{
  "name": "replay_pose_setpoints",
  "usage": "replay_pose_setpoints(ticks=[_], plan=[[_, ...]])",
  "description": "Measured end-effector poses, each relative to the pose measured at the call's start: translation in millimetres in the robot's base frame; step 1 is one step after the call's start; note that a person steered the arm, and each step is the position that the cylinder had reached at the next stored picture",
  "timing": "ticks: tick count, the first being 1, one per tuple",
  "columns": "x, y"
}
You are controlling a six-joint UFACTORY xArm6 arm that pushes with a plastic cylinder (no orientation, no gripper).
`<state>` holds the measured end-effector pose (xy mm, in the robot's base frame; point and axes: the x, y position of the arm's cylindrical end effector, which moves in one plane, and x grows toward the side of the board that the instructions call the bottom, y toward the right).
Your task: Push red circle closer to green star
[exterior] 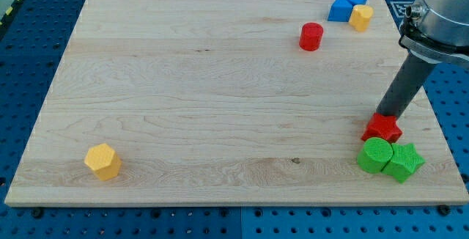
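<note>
The red circle (311, 37), a short red cylinder, stands near the view's top right of the wooden board (183, 85). The green star (404, 161) lies at the view's bottom right, touching a green circle (376, 155) on its left. A red star (382, 128) sits just above those two. My tip (385, 114) comes down from the right and rests at the top edge of the red star. It is far below and to the right of the red circle.
Two blue blocks (346, 6) and a yellow block (360, 17) cluster at the view's top right, close to the red circle. A yellow hexagon (102, 161) sits at the view's bottom left. A blue perforated table (29, 63) surrounds the board.
</note>
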<state>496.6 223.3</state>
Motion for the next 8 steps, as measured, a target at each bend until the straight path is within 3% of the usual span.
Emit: replay_pose_setpoints(ticks=[2, 3, 4, 6, 8], plan=[[-91.5, -65.3], [-122.1, -127.5], [-126.8, -185.6], [-195.2, -157.2], [-182.4, -110.1]])
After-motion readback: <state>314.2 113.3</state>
